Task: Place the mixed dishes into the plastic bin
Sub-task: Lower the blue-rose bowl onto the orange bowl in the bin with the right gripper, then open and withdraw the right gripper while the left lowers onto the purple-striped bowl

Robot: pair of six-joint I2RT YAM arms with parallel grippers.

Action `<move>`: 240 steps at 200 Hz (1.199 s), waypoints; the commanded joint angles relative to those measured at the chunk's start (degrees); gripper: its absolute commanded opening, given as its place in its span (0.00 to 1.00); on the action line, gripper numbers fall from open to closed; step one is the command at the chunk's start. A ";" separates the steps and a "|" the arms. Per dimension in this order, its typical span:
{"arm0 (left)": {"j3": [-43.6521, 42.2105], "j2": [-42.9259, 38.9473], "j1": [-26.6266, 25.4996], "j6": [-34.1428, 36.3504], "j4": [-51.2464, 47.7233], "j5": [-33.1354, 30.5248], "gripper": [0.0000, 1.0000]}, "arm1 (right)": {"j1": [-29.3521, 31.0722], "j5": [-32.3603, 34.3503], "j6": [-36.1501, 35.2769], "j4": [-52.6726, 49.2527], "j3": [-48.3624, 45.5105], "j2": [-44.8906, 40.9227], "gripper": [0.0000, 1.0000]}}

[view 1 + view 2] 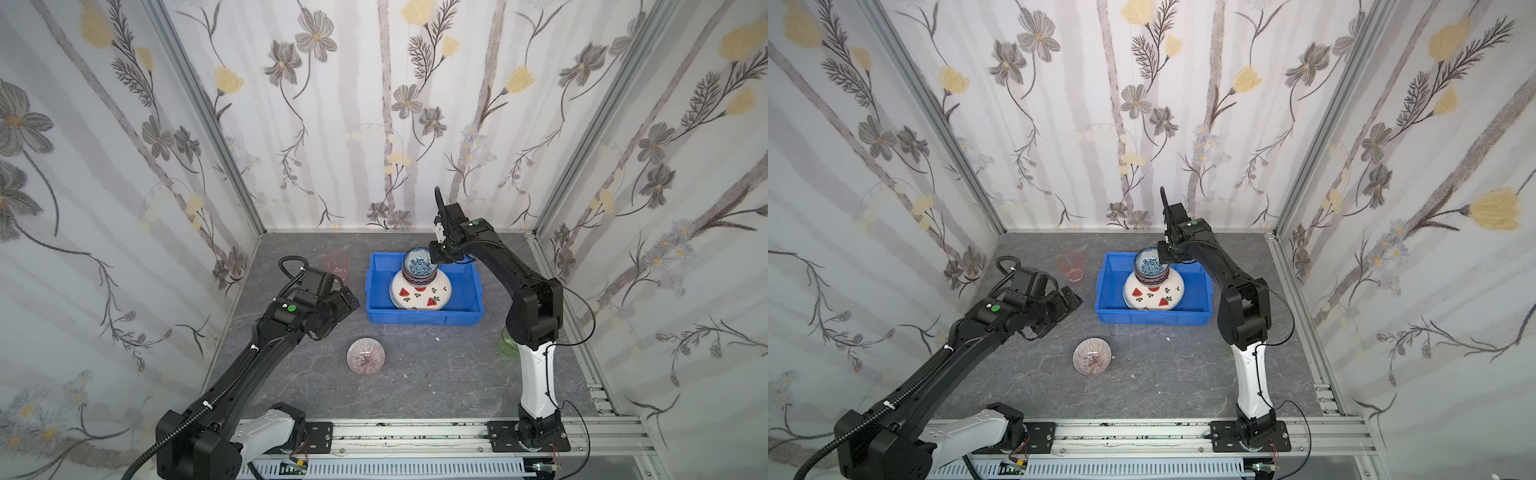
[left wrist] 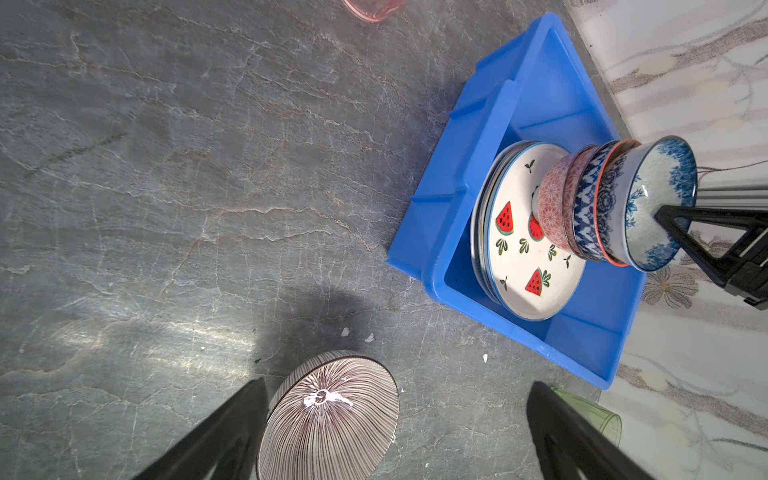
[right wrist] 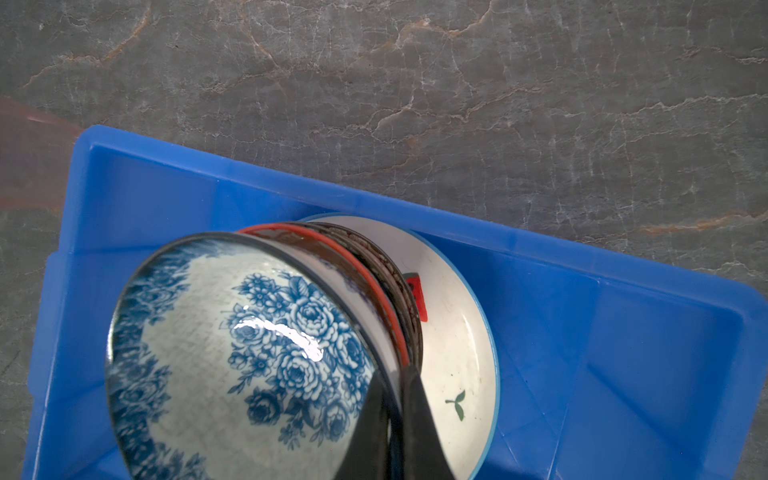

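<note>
Overhead, your right end effector (image 3: 397, 376) is clamped tight on the rim of a glossy blue-and-white rose-patterned bowl (image 3: 249, 353), one finger inside and one outside. That bowl tops a nested stack of glazed bowls (image 2: 582, 208). The stack stands on a round white plate (image 2: 523, 257) painted with watermelon slices, which lies on other plates (image 2: 478, 226) inside the bright blue plastic bin (image 1: 424, 318), a rectangular tub with a rolled rim. Your left end effector (image 2: 397, 386) hangs with its jaws spread fully wide, holding nothing, above the grey veined stone-look surface (image 1: 436, 374). It is near a finely red-striped bowl (image 1: 365, 356) that lies outside the bin. A translucent pink cup (image 1: 336, 264) stands left of the bin, and a translucent green cup (image 1: 507, 345) sits partly hidden behind your right arm (image 1: 536, 303).
</note>
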 commanded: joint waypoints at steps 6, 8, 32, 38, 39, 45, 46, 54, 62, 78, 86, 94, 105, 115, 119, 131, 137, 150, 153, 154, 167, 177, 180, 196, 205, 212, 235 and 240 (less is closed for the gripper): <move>-0.17 -0.19 -0.02 -0.73 0.81 -0.78 1.00 | 0.18 -1.15 -0.70 3.03 -0.13 0.17 0.00; -0.14 -0.18 0.00 -0.76 0.74 -0.77 1.00 | 0.13 -1.15 -0.71 3.07 -0.18 0.20 0.00; 0.13 0.05 0.02 -0.68 0.76 -0.71 1.00 | 0.51 -1.06 -1.10 3.37 -0.69 0.07 0.06; 0.22 0.17 0.00 -0.60 0.77 -0.70 1.00 | 0.53 -1.11 -1.15 3.42 -0.72 -0.02 0.07; 0.22 0.17 -0.01 -0.60 0.75 -0.73 1.00 | 0.57 -1.13 -1.15 3.43 -0.68 0.00 0.07; 0.29 0.26 -0.02 -0.59 0.80 -0.76 1.00 | 0.70 -1.07 -1.14 3.44 -0.74 -0.13 0.10; 0.30 0.26 -0.02 -0.59 0.76 -0.71 1.00 | 0.70 -1.07 -1.19 3.48 -0.78 -0.09 0.10; 0.44 0.40 -0.07 -0.51 0.75 -0.76 1.00 | 0.75 -0.94 -1.24 3.51 -0.75 -0.15 0.15; 0.54 0.51 -0.02 -0.51 0.74 -0.67 1.00 | 0.83 -0.81 -1.32 3.43 -0.82 -0.27 0.18; 0.66 0.62 -0.02 -0.37 0.75 -0.48 1.00 | 0.88 -0.63 -1.42 3.51 -1.03 -0.51 0.23; 0.75 0.62 0.00 -0.33 0.73 -0.40 1.00 | 0.95 -0.46 -1.50 3.47 -1.21 -0.81 0.27; 0.67 0.53 -0.01 -0.33 0.79 -0.28 1.00 | 1.01 -0.33 -1.57 3.47 -1.30 -1.01 0.30; 0.74 0.44 -0.02 -0.18 0.79 -0.22 1.00 | 1.01 0.03 -1.59 3.44 -1.39 -1.56 0.33; 0.75 0.36 0.02 0.01 0.81 -0.14 1.00 | 1.00 0.43 -1.59 3.37 -1.42 -2.15 0.35; 0.67 0.28 0.09 0.02 0.79 -0.12 1.00 | 1.05 0.58 -1.54 3.36 -1.43 -2.46 0.36; 0.18 0.10 0.22 0.28 0.68 0.11 1.00 | 1.05 1.03 -1.59 3.31 -1.39 -3.41 0.40; -0.18 -0.06 0.43 0.28 0.70 0.45 1.00 | 0.98 1.20 -1.59 3.24 -1.39 -3.87 0.41; -1.24 -0.56 0.86 0.42 0.70 1.15 1.00 | 0.97 1.42 -1.68 2.91 -1.37 -5.10 0.44; -1.48 -0.77 0.98 0.45 0.68 1.17 1.00 | 0.99 1.52 -1.68 2.72 -1.39 -5.38 0.45; -1.59 -0.87 1.01 0.46 0.70 1.17 1.00 | 0.98 1.50 -1.72 2.68 -1.41 -5.49 0.45; -2.54 -1.81 1.52 0.67 0.68 1.58 1.00 | 1.07 1.51 -1.85 2.06 -1.41 -6.75 0.50; -3.22 -2.70 2.32 1.13 0.57 2.12 1.00 | 1.17 1.63 -1.92 1.49 -1.51 -7.74 0.53; -3.43 -2.94 2.57 1.20 0.56 2.40 1.00 | 1.22 1.63 -1.89 1.37 -1.60 -8.04 0.55; -4.76 -4.47 3.76 1.92 0.46 4.05 1.00 | 1.56 1.25 -1.85 1.17 -2.64 -10.00 0.60; -5.90 -5.25 4.15 2.53 0.17 5.01 1.00 | 1.65 0.75 -1.92 0.91 -3.22 -11.19 0.63; -6.73 -5.75 4.18 3.10 -0.36 5.87 1.00 | 1.82 0.48 -2.02 0.69 -3.78 -12.20 0.65; -9.46 -7.05 4.09 5.36 -2.85 7.60 1.00 | 2.52 0.77 -3.07 -0.23 -6.29 -15.65 1.00; -9.86 -7.27 4.03 5.97 -3.40 7.70 1.00 | 2.62 0.67 -3.24 -0.38 -6.89 -16.36 1.00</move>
